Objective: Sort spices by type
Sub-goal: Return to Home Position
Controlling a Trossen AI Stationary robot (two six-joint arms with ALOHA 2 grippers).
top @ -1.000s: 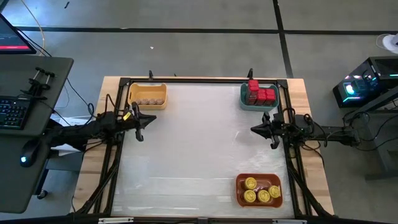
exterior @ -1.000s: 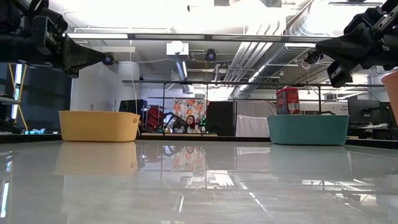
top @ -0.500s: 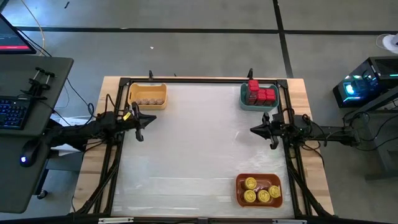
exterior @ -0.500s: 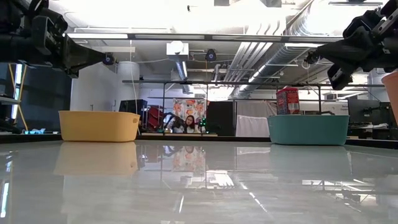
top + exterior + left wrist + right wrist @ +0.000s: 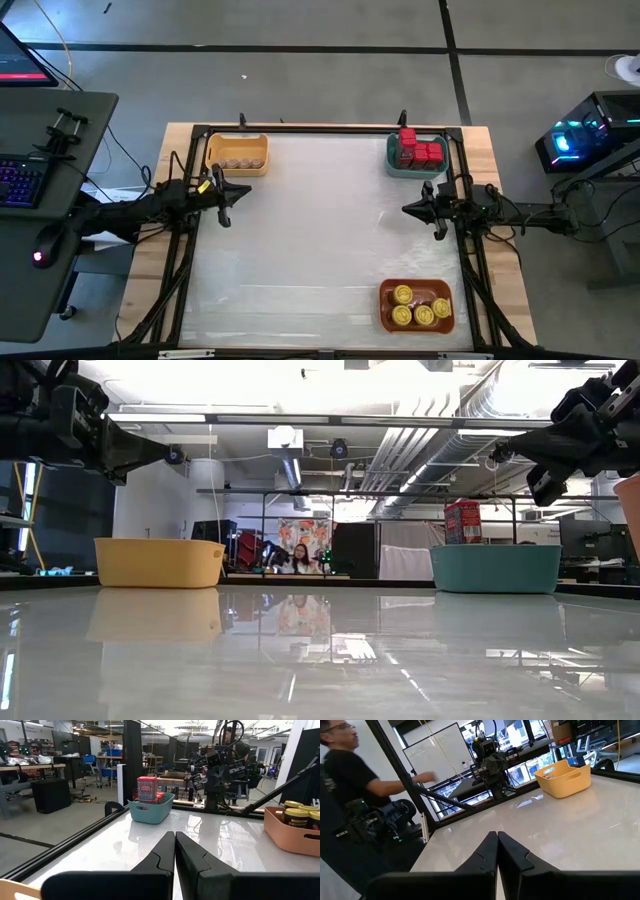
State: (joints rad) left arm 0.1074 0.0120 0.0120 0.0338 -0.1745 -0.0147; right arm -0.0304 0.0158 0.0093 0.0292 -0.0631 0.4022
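Observation:
The red boxy tins [image 5: 420, 151] sit in the teal bin [image 5: 392, 160] at the far right corner, one stacked tin standing above the rim [image 5: 462, 521]. Small tan-brown jars [image 5: 238, 162] lie in the yellow bin [image 5: 236, 153] at the far left. Yellow-lidded jars [image 5: 418, 306] fill the orange bin [image 5: 417, 305] near the right front edge. My left gripper [image 5: 248, 190] hovers shut by the table's left edge; in its wrist view the fingers [image 5: 175, 840] meet. My right gripper [image 5: 404, 208] hovers shut by the right edge, its fingers [image 5: 497, 840] together.
A black frame [image 5: 320, 129] runs around the white tabletop [image 5: 310, 230], whose middle lies bare between the three bins. A person [image 5: 350, 780] stands beyond the table's left side, and another person [image 5: 298, 558] shows far behind the table.

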